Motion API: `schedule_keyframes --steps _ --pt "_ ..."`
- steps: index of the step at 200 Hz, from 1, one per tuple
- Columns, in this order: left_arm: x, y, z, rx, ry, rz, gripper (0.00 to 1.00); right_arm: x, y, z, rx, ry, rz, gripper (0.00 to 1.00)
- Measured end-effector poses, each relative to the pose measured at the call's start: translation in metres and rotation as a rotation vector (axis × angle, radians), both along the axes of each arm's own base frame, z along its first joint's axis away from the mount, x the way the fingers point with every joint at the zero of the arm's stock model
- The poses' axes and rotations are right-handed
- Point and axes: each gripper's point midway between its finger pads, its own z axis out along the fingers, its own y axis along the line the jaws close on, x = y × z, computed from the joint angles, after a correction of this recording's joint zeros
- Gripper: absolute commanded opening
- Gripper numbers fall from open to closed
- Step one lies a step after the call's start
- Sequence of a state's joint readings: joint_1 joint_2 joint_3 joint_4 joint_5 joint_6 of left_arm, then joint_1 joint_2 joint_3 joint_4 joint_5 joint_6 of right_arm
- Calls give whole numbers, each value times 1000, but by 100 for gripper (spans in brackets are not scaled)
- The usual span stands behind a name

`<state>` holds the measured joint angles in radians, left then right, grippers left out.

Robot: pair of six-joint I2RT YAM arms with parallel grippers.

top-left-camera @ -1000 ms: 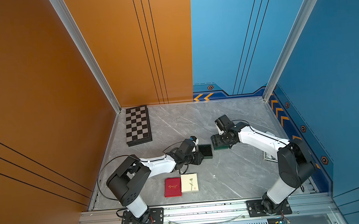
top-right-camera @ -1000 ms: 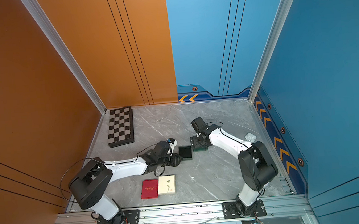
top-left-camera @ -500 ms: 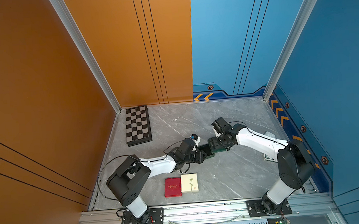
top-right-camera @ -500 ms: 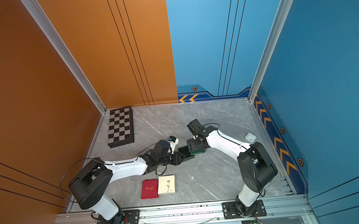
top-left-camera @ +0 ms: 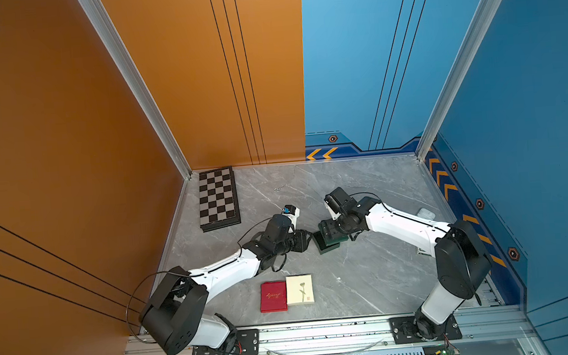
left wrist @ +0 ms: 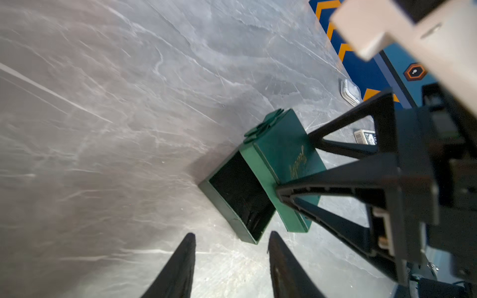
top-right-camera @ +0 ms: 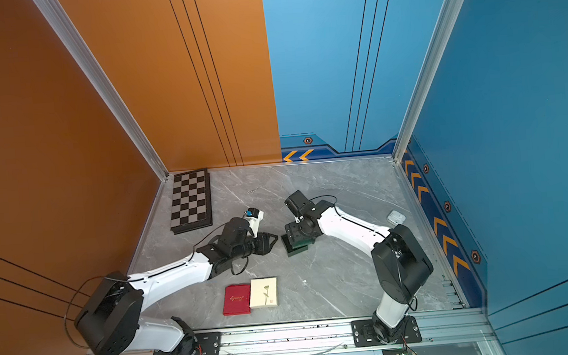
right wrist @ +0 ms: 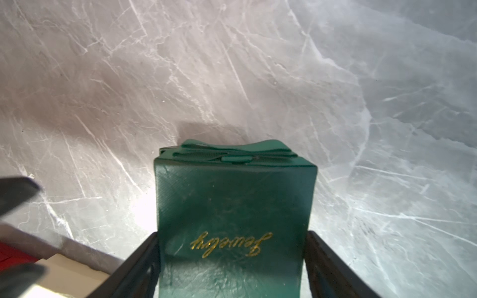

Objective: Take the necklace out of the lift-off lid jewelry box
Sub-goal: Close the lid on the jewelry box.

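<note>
Jewelry box lid (left wrist: pixel 284 154) in right claw (right wrist: pixel 232 233) now abuts the base (left wrist: pixel 224 211).

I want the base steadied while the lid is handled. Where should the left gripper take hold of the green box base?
Probably the exposed wall of the base: one finger inside the cavity, one outside, coming from the side of the left gripper. The lid, clamped in the right gripper, overhangs the opposite side, and the uncovered rim is thin and straight.
</note>
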<state>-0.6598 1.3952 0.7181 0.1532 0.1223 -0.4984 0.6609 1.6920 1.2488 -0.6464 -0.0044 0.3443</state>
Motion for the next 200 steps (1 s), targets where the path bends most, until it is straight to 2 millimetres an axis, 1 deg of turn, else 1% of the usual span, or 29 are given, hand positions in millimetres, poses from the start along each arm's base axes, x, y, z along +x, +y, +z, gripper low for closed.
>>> schedule_keyframes --steps 21,45,73,118,158,200 --pt "5 12 3 17 -14 29 51 -1 8 -3 -10 9 21 82" --pt "3 20 -7 48 4 38 51 -1 13 -7 -27 24 40 82" --pt "0 23 -12 63 17 37 52 -2 15 -9 -43 31 49 82" --pt "0 24 -13 65 20 40 52 -10 28 -13 -57 39 96 83" --pt "1 24 -13 65 20 41 53 -9 24 -20 -95 47 92 83" --pt "2 26 -13 65 21 47 53 -6 22 -17 -113 32 83 83"
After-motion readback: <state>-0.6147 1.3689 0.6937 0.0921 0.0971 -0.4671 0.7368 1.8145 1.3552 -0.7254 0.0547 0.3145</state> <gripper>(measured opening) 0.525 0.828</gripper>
